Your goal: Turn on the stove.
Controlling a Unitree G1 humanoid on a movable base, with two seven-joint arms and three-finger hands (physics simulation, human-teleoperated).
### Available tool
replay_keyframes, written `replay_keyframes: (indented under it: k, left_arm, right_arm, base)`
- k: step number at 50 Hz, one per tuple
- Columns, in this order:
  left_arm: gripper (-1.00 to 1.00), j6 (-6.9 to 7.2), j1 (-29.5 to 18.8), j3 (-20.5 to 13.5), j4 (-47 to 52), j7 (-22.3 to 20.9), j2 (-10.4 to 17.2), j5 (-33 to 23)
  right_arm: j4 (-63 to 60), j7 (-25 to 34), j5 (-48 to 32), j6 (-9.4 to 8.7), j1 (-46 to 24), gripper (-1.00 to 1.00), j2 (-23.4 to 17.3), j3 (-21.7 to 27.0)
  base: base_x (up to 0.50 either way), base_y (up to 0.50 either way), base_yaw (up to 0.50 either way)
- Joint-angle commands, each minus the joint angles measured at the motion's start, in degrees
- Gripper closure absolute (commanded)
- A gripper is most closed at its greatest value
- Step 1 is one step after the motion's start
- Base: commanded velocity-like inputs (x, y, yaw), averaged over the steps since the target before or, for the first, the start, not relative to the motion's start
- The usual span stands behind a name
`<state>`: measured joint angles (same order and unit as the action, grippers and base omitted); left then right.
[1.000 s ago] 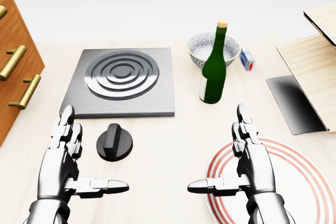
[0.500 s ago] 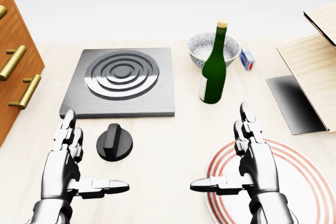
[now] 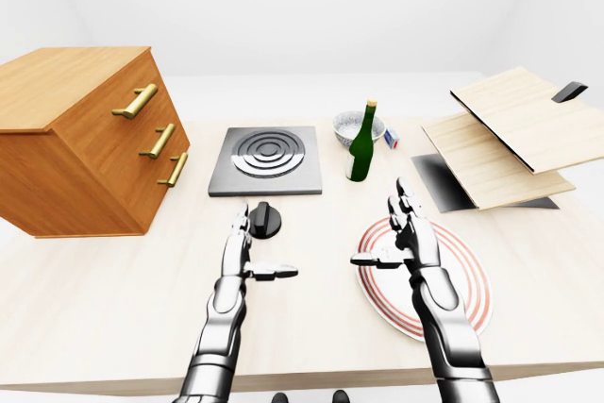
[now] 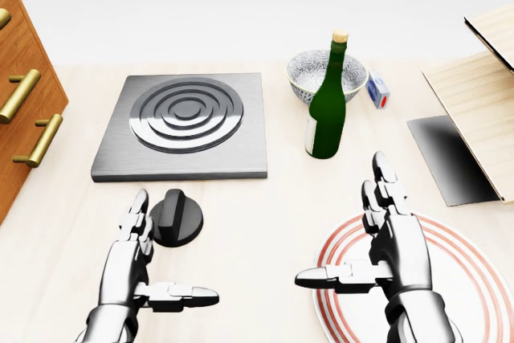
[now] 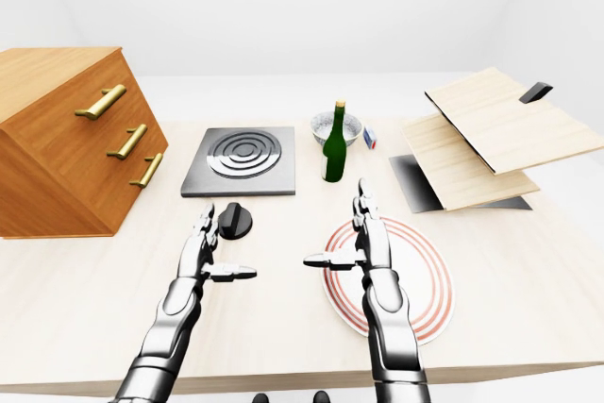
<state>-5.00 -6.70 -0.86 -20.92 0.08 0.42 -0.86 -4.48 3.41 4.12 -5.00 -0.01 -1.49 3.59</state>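
Note:
A grey square stove plate (image 4: 241,154) with ringed burner lies on the pale table, upper left of middle in the head view. Just below it sits its black round knob (image 4: 176,217). My left hand (image 4: 157,259) is open, fingers stretched, its fingertips just left of the knob and close beside it, thumb pointing right below the knob. My right hand (image 4: 353,238) is open too, hovering over a red-ringed plate (image 4: 474,279) at the lower right, away from the knob.
A green bottle (image 4: 328,106) stands right of the stove, with a patterned bowl (image 4: 309,74) and a small white box (image 4: 377,90) behind it. A wooden drawer chest (image 3: 85,139) fills the left. Stacked wooden boards (image 3: 510,134) over a dark mat (image 4: 446,158) lie on the right.
My left hand moved right and slightly down, bringing its fingertips beside the knob. The right hand drifted a little to the right. Knob and stove are unchanged.

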Motion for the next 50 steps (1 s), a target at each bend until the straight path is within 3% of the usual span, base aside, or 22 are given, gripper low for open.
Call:
replay_keyframes:
  k: [1, 26, 50]
  left_arm:
    - [-1.00, 0.00, -0.91, 1.25, -4.66, 0.01, -0.85, -0.86]
    - [-1.00, 0.00, -2.23, 3.07, -9.93, -1.87, -2.60, -1.19]
    - [-1.00, 0.00, 1.56, 6.90, -5.42, -3.97, -4.80, -2.06]
  right_arm:
    - [-0.18, 0.02, 0.32, 0.00, -0.13, -1.00, -0.09, 0.23]
    - [-1.17, -0.04, 1.19, 0.00, -0.47, -1.00, -0.29, 0.82]
    - [-2.32, -0.08, 2.02, 0.00, -0.54, -1.00, -0.48, 1.41]
  base:
    - [0.00, 0.00, 0.00]
    - [0.00, 0.00, 0.00]
    - [0.00, 0.00, 0.00]
